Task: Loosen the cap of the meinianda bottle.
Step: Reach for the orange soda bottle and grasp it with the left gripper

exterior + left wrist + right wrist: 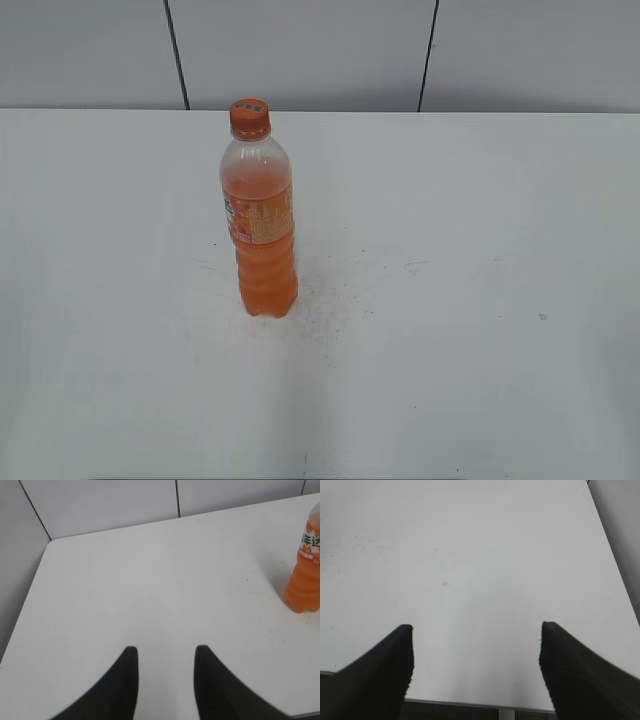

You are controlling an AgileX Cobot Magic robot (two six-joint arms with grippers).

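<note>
The meinianda bottle [262,230] stands upright on the white table [450,300], left of the middle, holding orange drink with an orange-and-white label. Its orange cap [250,118] sits on top. The bottle's lower body also shows at the right edge of the left wrist view [305,575]; the cap is out of that frame. My left gripper [165,652] is open and empty above bare table, well left of the bottle. My right gripper [476,629] is wide open and empty over the table's near edge. Neither gripper shows in the exterior view.
A grey panelled wall [300,50] runs behind the table. The table's left edge and corner [47,545] show in the left wrist view, its right edge [615,570] and front edge in the right wrist view. Faint scuffs mark the surface near the bottle.
</note>
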